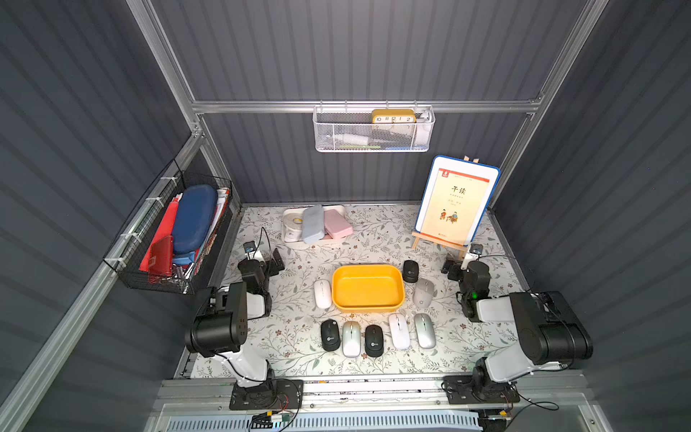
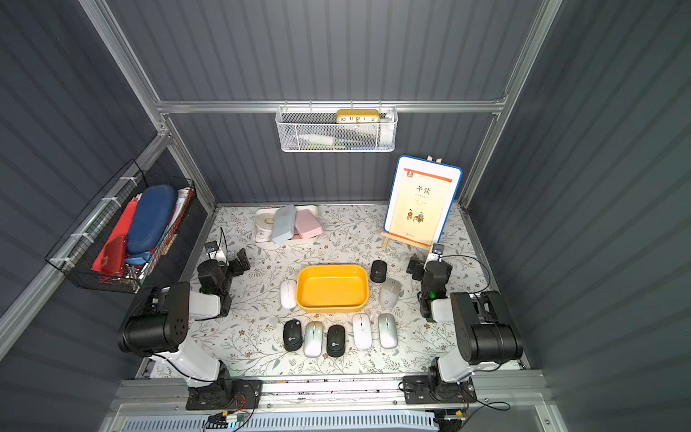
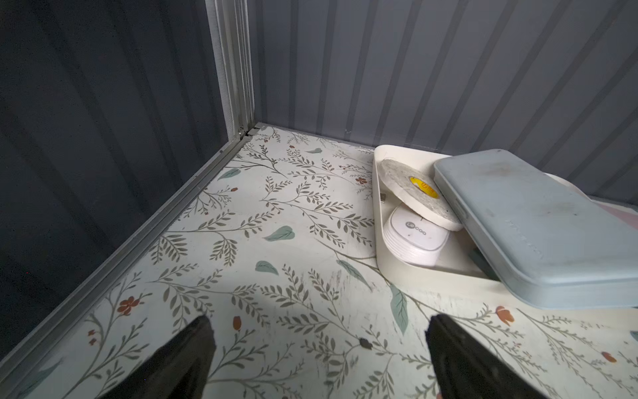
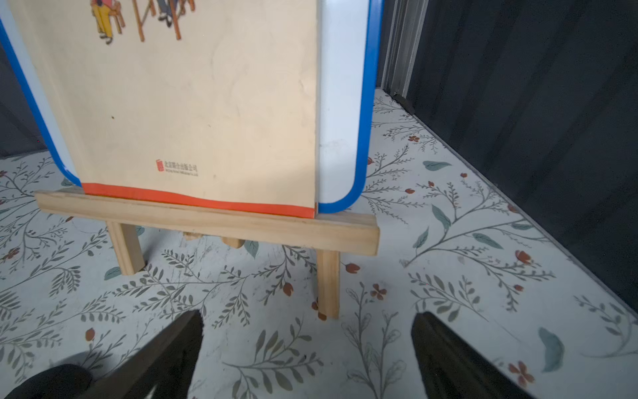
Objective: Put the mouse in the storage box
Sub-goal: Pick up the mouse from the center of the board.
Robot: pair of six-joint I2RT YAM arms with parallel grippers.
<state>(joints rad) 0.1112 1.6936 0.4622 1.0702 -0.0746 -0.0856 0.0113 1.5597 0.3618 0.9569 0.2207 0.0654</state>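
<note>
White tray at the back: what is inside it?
A tape roll lies tilted over a white gadget. A grey-blue case and a pink case hide the rest of the tray.

Clock (image 1: 393, 119) numerals 10, 11, 12, 1, 2, book (image 1: 456, 204) titled 午读, white device (image 3: 416, 238) marked "coo"

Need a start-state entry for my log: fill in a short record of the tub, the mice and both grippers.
storage box: shallow yellow plastic tub, mid-table, empty
mice in box: none
beside box: white plastic mouse, grey plastic mouse, small black mouse
front row: five mice, from glossy black mouse to silver mouse
left gripper: open, empty
right gripper: open, empty, facing the wooden easel
</note>
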